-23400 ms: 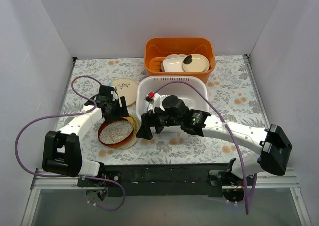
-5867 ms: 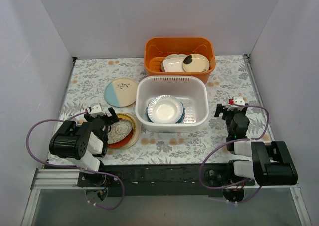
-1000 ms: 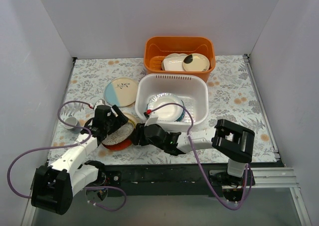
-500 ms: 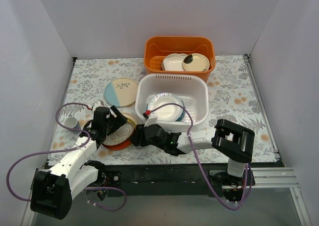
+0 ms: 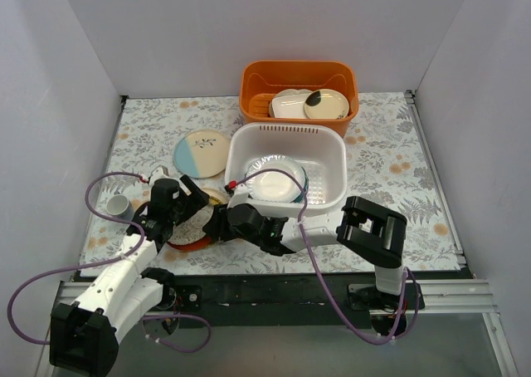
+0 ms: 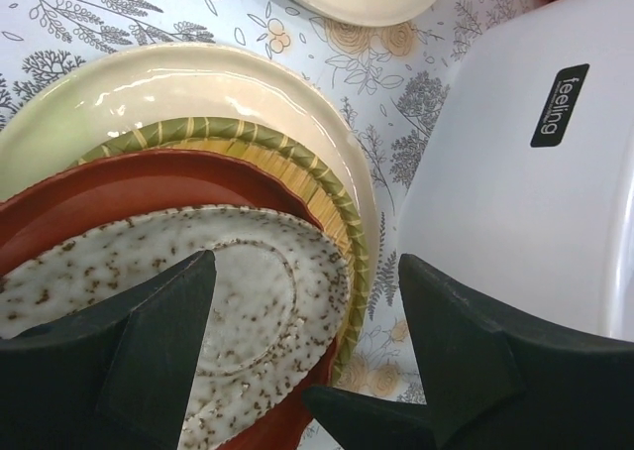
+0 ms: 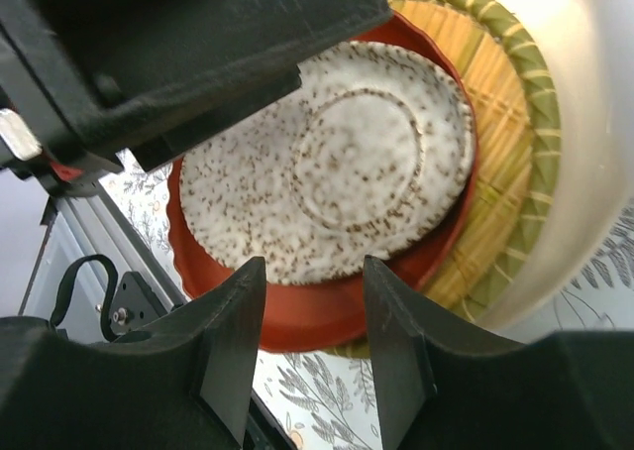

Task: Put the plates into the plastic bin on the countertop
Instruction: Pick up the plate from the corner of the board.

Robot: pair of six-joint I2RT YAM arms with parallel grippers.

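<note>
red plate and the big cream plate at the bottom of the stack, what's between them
The yellow woven-look plate, green-rimmed, lies between the red plate and the cream plate, clearest in the left wrist view.

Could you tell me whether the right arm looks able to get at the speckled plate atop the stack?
Probably yes. The right pincer is open just over the edge of the speckled plate, with nothing lying on it. The left pincer, also open, crowds the other side.

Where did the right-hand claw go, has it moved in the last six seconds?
Yes. The right gripper swung leftward, from the right of the white plastic bin to its near-left corner, and is now above the red-rimmed plate.
</note>
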